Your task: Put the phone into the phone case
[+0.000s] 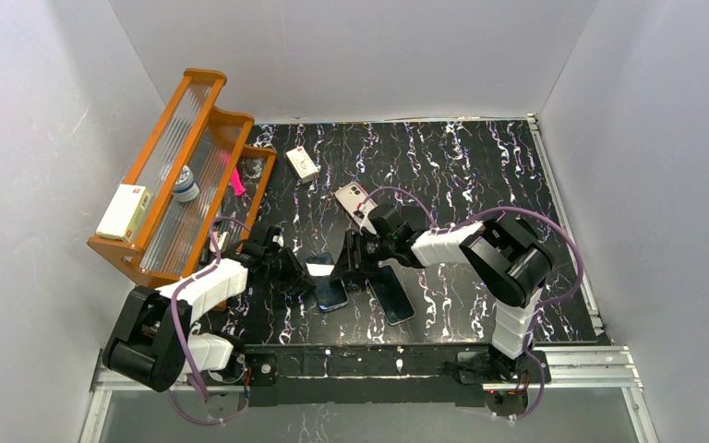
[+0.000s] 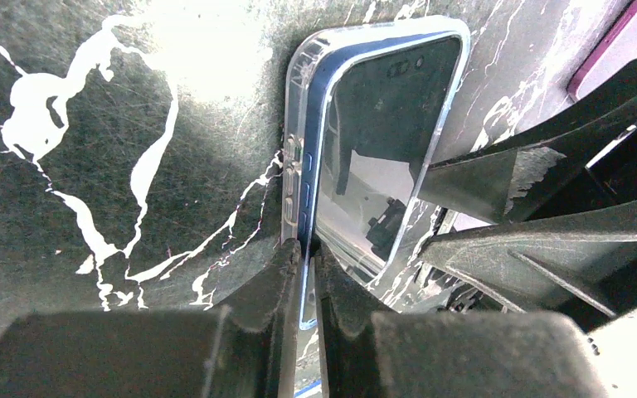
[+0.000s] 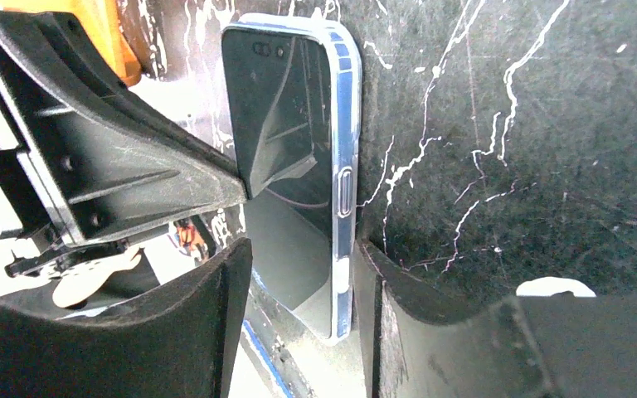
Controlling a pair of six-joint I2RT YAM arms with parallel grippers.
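A blue phone (image 1: 330,288) lies screen up on the black marble table, sitting in a clear case (image 2: 294,108). In the left wrist view the phone (image 2: 381,141) has its left edge pinched between my left gripper's (image 2: 308,257) nearly closed jaws. My left gripper (image 1: 303,274) is on the phone's left side. My right gripper (image 1: 351,266) is on its right. In the right wrist view the phone (image 3: 282,166) and the case edge (image 3: 346,149) sit between my right gripper's (image 3: 303,265) open jaws, with the right finger beside the case's side.
A dark phone (image 1: 393,293) lies just right of the blue one. A pale phone (image 1: 354,201) and a small white box (image 1: 302,162) lie farther back. A wooden rack (image 1: 198,101) with a white box (image 1: 123,212) and a tape roll (image 1: 185,183) stands at the left.
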